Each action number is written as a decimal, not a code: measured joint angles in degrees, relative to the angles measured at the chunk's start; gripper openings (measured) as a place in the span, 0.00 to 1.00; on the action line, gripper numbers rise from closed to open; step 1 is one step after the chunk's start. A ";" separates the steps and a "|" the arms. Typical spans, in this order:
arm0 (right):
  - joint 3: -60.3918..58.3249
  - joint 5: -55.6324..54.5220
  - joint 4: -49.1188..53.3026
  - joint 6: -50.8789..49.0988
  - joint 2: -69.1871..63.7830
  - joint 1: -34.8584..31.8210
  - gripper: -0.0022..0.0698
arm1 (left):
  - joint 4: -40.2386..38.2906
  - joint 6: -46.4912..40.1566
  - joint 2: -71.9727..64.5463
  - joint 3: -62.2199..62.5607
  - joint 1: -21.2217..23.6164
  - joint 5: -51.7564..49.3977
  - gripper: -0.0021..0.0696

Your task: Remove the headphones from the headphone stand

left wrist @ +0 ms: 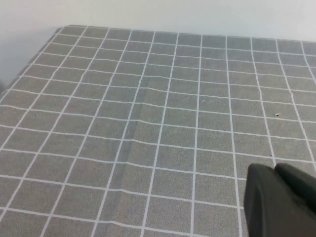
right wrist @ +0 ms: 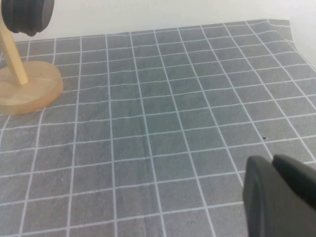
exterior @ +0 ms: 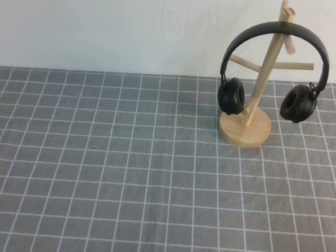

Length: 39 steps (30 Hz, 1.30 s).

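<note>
The black headphones (exterior: pixel 304 37) hang by their headband over the top of the light wooden headphone stand (exterior: pixel 263 72) at the back right of the table. One ear cup hangs on each side of the slanted pole. In the right wrist view one ear cup (right wrist: pixel 27 15) and the stand's round base (right wrist: pixel 29 89) show at the far corner. My right gripper (right wrist: pixel 271 159) is shut and empty, well short of the stand. My left gripper (left wrist: pixel 274 168) is shut and empty over bare cloth. Neither arm shows in the high view.
A grey tablecloth (exterior: pixel 124 169) with a white grid covers the table. A white wall stands close behind the stand. The cloth's far edge and a corner show in the left wrist view (left wrist: pixel 59 29).
</note>
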<state>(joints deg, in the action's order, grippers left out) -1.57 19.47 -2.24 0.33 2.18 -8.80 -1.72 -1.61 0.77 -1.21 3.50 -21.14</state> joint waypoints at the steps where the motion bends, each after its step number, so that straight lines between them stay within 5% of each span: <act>1: 0.00 0.00 0.00 0.00 0.00 0.00 0.02 | 0.00 0.00 0.00 0.00 0.00 0.00 0.02; 34: 0.00 -2.01 0.64 0.66 0.00 0.00 0.02 | 0.00 0.00 0.00 0.00 0.00 0.00 0.02; 39: 0.00 -5.03 -11.35 -0.87 0.00 0.00 0.02 | 0.00 0.00 0.00 0.00 0.00 0.00 0.02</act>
<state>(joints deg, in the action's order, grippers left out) -1.57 14.44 -13.59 -0.54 2.18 -8.80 -1.72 -1.61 0.77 -1.21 3.50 -21.14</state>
